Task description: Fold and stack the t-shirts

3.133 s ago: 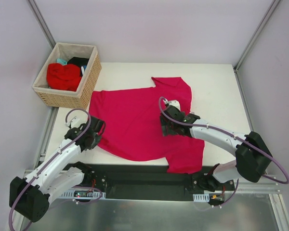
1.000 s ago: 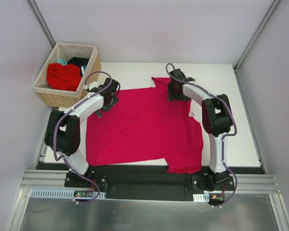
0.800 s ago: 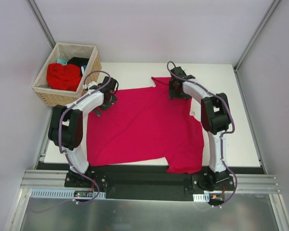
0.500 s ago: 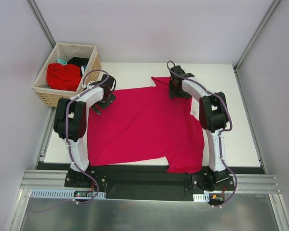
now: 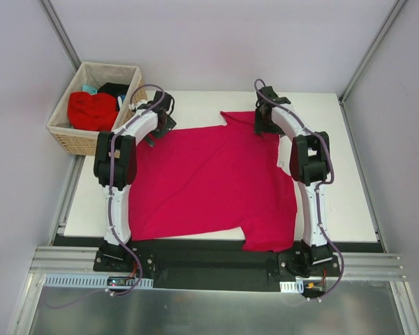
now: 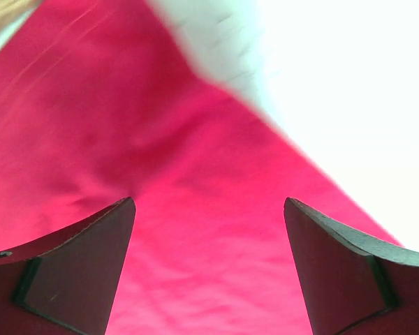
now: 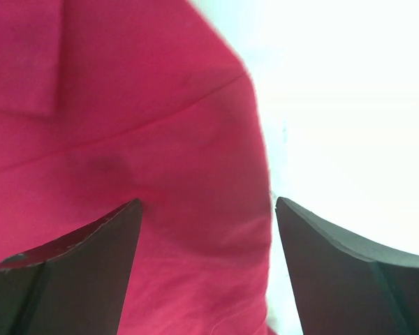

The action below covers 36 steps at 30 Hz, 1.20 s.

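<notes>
A large crimson-pink t-shirt lies spread on the white table. My left gripper hovers open over the shirt's far left corner; in the left wrist view pink cloth fills the gap between the spread fingers. My right gripper is open over the far right sleeve, the sleeve's edge lying between its fingers. Neither gripper holds cloth. More t-shirts, red, black and teal, lie in the basket.
A woven wicker basket stands at the table's far left corner, close beside the left gripper. A black rail runs along the near edge under the shirt's hem. Grey walls enclose the table on three sides.
Both arms have stretched further towards the table's far side. The left gripper slid up towards the basket corner; the right gripper moved up to the far right sleeve. The shirt's near left part now lies spread out towards the near edge.
</notes>
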Motion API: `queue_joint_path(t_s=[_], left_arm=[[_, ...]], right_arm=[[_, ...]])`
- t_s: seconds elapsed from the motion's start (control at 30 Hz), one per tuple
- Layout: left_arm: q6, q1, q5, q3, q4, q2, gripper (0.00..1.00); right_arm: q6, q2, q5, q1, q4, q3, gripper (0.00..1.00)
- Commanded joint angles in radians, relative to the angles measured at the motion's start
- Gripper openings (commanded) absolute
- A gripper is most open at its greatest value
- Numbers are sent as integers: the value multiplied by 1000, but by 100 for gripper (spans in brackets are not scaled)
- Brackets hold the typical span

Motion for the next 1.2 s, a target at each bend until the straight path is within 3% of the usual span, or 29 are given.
queue_joint_path(t_s=[0.0,0.17,0.3,0.5,0.8,1.17], left_arm=[[48,13,20,125,-8,64,88],[40,18,39,148,-9,82,87],[37,16,89,108,-4,21,88],[57,10,126,-7,14,-125,88],[118,-36,195,-247,16,-317,88],[353,-31,215,-380,25,-334,96]], right_arm=[[8,30,13,-22,-65,93,82],[9,43,1,-19,-84,130,82],[-11,-51,33,8,-28,32,82],[-22,-210,33,73,50,-92,82],[-2,-299,14,170,91,-284,82],[21,-375,-220,179,232,-474,82]])
